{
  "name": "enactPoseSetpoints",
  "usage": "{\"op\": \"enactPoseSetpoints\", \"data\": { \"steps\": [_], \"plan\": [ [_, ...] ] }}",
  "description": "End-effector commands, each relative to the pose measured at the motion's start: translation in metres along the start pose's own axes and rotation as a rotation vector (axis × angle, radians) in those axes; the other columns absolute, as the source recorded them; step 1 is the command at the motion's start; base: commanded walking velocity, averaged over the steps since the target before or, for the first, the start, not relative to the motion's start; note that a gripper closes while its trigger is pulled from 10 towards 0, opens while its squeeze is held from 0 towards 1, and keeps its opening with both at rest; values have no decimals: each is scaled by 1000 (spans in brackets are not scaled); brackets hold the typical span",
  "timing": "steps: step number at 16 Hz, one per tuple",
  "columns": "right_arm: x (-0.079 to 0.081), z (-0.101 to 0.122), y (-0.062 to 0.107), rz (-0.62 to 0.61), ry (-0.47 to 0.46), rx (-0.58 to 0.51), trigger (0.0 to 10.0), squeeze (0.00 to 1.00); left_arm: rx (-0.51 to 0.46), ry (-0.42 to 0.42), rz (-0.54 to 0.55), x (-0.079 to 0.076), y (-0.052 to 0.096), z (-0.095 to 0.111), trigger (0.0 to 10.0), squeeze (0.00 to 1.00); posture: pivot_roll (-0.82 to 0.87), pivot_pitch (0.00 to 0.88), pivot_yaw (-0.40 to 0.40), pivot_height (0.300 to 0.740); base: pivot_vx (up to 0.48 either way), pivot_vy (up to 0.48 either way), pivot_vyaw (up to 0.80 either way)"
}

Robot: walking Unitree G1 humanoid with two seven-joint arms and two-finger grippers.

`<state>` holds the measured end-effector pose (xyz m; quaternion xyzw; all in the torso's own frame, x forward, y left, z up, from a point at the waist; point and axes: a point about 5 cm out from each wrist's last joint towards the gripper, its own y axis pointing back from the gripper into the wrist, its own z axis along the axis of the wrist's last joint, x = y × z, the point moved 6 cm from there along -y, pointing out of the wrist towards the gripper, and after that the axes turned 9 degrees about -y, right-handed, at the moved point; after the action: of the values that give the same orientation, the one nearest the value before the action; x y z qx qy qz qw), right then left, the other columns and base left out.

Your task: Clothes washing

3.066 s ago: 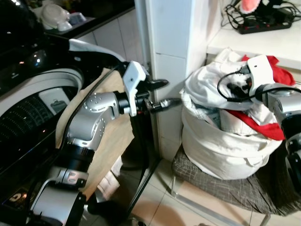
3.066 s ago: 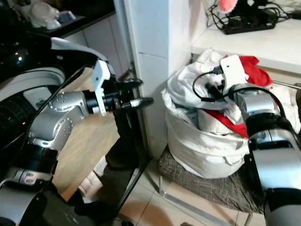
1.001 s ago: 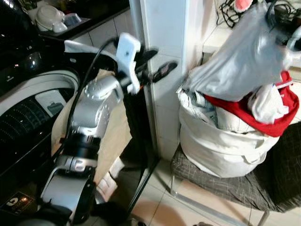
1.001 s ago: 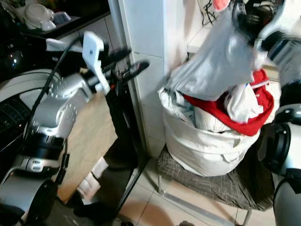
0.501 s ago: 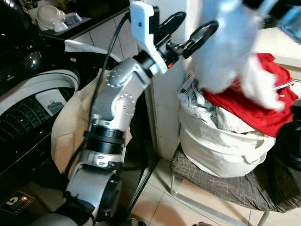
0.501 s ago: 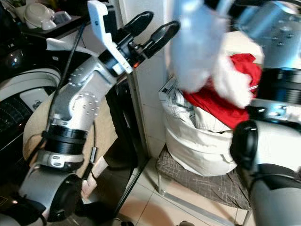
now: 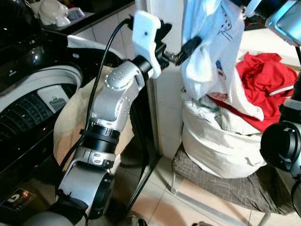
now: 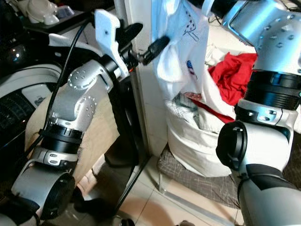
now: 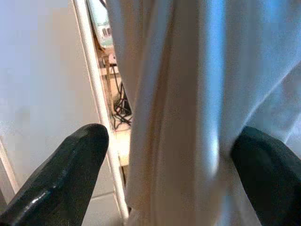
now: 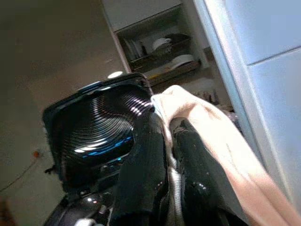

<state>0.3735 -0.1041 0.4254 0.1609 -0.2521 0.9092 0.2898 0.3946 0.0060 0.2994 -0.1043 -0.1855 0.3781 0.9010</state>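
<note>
The right gripper [image 10: 164,155], fingers clamped on its top edge, hangs the limp, light white garment [image 7: 207,56] above the laundry bag [image 7: 221,146]; left gripper [image 9: 169,160] fingers straddle its bunched folds, the surest hold.

A white tiled pillar [image 7: 167,89] stands mid-scene, running down to a pale tiled floor [image 7: 160,202]. To its left, a dark counter [image 7: 101,9] carries white dishes [image 7: 54,12] — below it, white wall tiles [image 7: 110,33]. To the right, a white countertop [image 7: 263,40] with a tangle of black cables [image 7: 249,21] at its back edge. A chair [image 7: 221,183] with a grey checked seat and metal legs stands on the floor beside the pillar. Daylight falls bright on the pillar — the left side lies in shade.
</note>
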Motion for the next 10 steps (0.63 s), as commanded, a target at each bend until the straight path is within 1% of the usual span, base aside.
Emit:
{"op": "enactPoseSetpoints", "data": {
  "steps": [1,2,3,4,5,6,7,10],
  "plan": [
    [20,5,-4,61,13,-9,0,0,-16,14,-18,-2,1,1,10000,1000,-182,0,121,740,0,0,0],
    [21,4,-3,58,17,-4,0,0,-44,47,-61,-10,2,5,0,1000,-183,0,125,740,0,0,0],
    [19,4,-2,44,11,-7,0,0,-31,44,-77,-13,1,1,0,63,-186,0,131,740,0,0,0],
    [19,3,-1,40,3,-10,0,0,-27,54,-42,-9,0,-1,0,0,-188,0,135,740,0,0,0],
    [20,3,-1,40,2,-11,0,0,-29,61,-28,-7,0,-1,0,0,-188,0,135,740,0,0,0],
    [22,2,0,50,-9,-10,0,0,-70,143,-31,-6,-1,6,0,0,-190,0,137,740,0,0,0],
    [23,1,0,52,-14,-8,0,0,-91,184,-37,-6,-1,9,0,0,-191,0,138,740,0,0,0],
    [24,-4,1,56,-26,2,0,0,-73,195,-20,-4,1,5,0,0,-190,0,137,740,0,0,0]
  ]
}}
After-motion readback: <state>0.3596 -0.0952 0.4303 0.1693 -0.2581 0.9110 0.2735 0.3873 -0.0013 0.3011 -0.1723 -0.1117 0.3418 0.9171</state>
